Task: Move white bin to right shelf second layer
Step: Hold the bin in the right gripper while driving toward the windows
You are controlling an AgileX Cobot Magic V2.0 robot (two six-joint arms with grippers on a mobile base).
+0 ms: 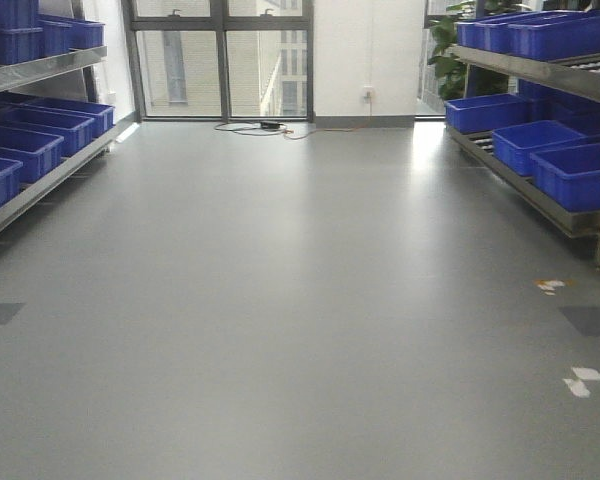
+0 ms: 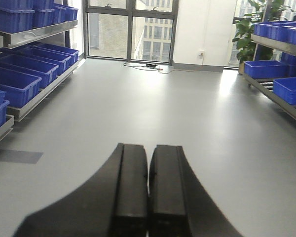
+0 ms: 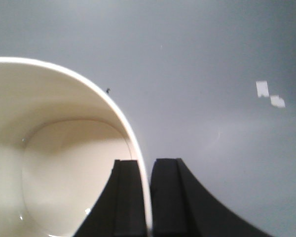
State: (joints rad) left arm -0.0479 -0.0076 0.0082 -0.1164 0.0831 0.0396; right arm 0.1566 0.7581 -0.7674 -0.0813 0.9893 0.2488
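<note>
Since the bin (image 3: 64, 163) had to travel to the rack (image 1: 540, 72), we held it aloft well short of that rack, right gripper (image 3: 147, 165) clamped across its rim, left gripper (image 2: 148, 148) clenched on nothing.

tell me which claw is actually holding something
The right claw: it pinches the wall of the white bin, one side inside the rim, one outside. The left claw is shut with nothing between, only floor beyond.

Glossy grey floor (image 1: 300, 300); a steel rack (image 1: 40, 70) along the left carries blue crates (image 1: 20, 150); tall windows (image 1: 220, 60) and white wall (image 1: 365, 50) close the far end.
</note>
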